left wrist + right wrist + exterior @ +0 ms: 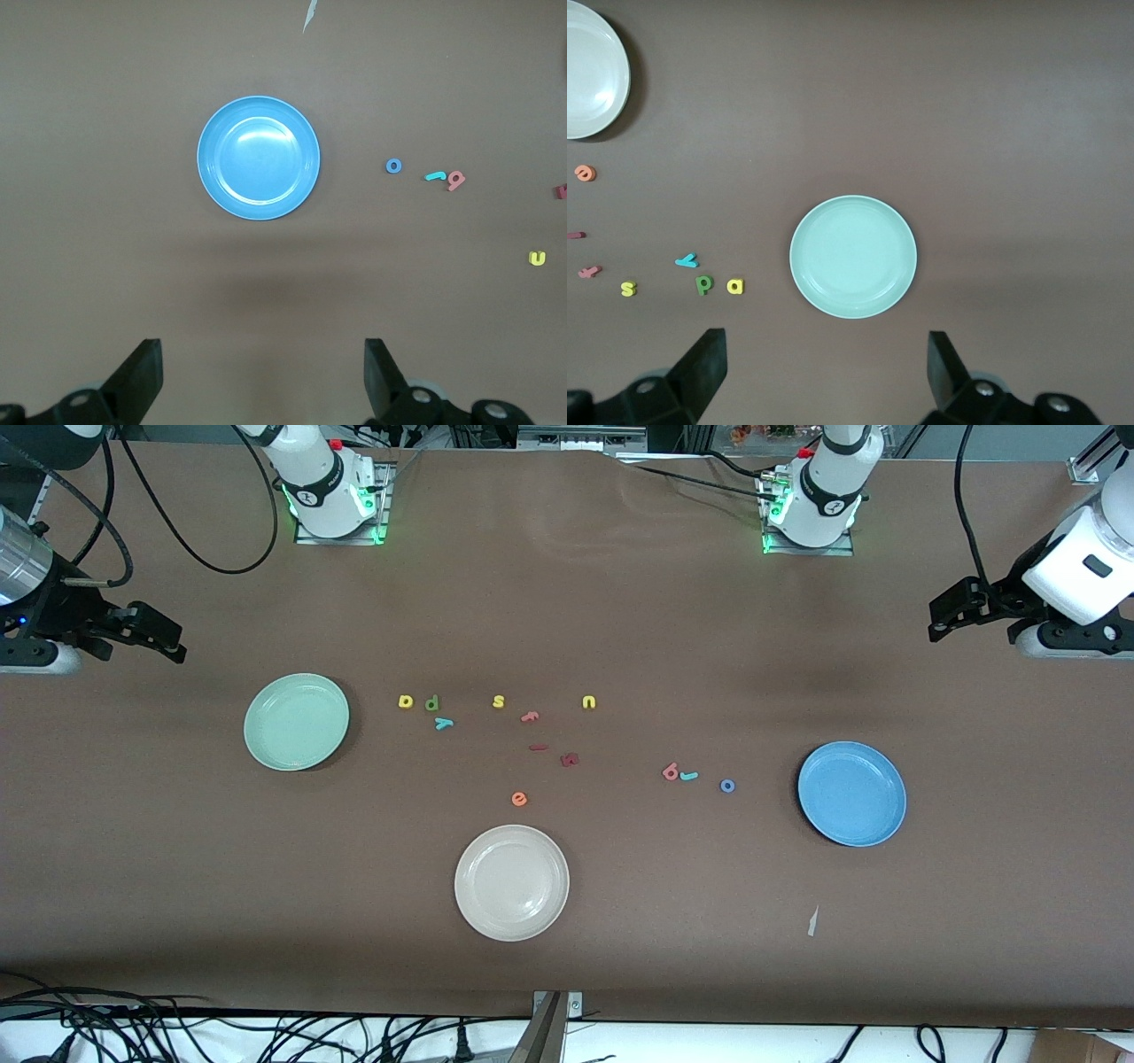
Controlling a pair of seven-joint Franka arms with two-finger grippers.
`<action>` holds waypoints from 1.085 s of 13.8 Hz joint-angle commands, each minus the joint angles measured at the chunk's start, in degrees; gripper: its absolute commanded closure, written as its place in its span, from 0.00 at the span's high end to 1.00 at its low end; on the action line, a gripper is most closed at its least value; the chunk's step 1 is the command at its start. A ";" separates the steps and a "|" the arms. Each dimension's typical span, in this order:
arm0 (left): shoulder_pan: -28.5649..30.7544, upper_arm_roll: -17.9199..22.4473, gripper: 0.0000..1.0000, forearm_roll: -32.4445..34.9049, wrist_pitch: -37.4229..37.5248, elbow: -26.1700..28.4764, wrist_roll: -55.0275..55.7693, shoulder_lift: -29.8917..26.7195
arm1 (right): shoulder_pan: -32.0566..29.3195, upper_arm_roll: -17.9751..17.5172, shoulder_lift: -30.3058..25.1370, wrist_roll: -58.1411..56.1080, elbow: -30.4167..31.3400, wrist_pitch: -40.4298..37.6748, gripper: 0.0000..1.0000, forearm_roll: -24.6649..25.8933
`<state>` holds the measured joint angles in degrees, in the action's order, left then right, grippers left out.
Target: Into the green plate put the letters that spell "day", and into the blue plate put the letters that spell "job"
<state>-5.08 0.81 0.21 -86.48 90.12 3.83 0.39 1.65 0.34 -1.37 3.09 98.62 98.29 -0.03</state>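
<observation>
Nothing has been sorted yet — both target plates lie bare, so the step in hand is the first pick.

The round pale mint-green plate [296,721] sits on the brown counter [567,939] toward the right arm's end. Just beside it, toward the middle, lie the three foam letters for "day": the yellow "a" [406,701], the dark green "d" [431,702] touching nothing but close to it, and the teal "y" [444,723] a little nearer the front camera. The round bright blue plate [851,793] sits toward the left arm's end, with the blue ring "o" [727,785], the teal hooked "j" [688,776] and the salmon-red "b" [671,771] in a short row beside it; "j" and "b" look to be touching.

The right hand [146,636] hangs high over the counter's edge at its own end, fingers spread wide and holding nothing; its wrist view looks down on the green plate. The left hand [966,611] hangs likewise at the other end, fingers wide and empty, with the blue plate below.

Between the groups lie decoys — a yellow "s" [499,701], a yellow "u" [589,702], an orange "e" [519,799], dark red letters [569,759] — and a cream-white plate [511,882].

The next move, I judge, calls for either hand to descend over one tiny letter, probably the nearest, and pinch it cleanly off the flat surface without dragging its neighbour.
</observation>
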 commanded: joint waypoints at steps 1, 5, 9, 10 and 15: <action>0.33 -0.11 1.00 1.28 2.54 -4.51 0.30 2.68 | 0.11 -0.42 -0.65 -0.02 0.00 0.32 1.00 0.82; -0.45 -0.02 1.00 1.10 2.37 -5.03 0.38 2.95 | 0.02 -0.34 -0.65 -0.45 -0.09 -0.03 1.00 0.82; -0.81 -0.28 1.00 1.11 2.37 -5.04 0.03 3.47 | 0.02 -0.25 -0.47 -0.71 -0.18 -0.03 1.00 0.82; -0.81 -0.28 1.00 1.19 2.37 -5.04 0.03 3.56 | 0.02 -0.25 -0.47 -0.63 -0.18 -0.03 1.00 0.73; -0.72 -0.19 1.00 1.02 2.11 -5.21 0.12 4.09 | -0.07 -0.25 -0.47 -0.63 -0.18 -0.03 1.00 0.73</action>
<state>-5.50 0.54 0.21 -85.50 87.14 3.84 3.43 1.66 0.23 -1.38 3.09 98.59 98.43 0.02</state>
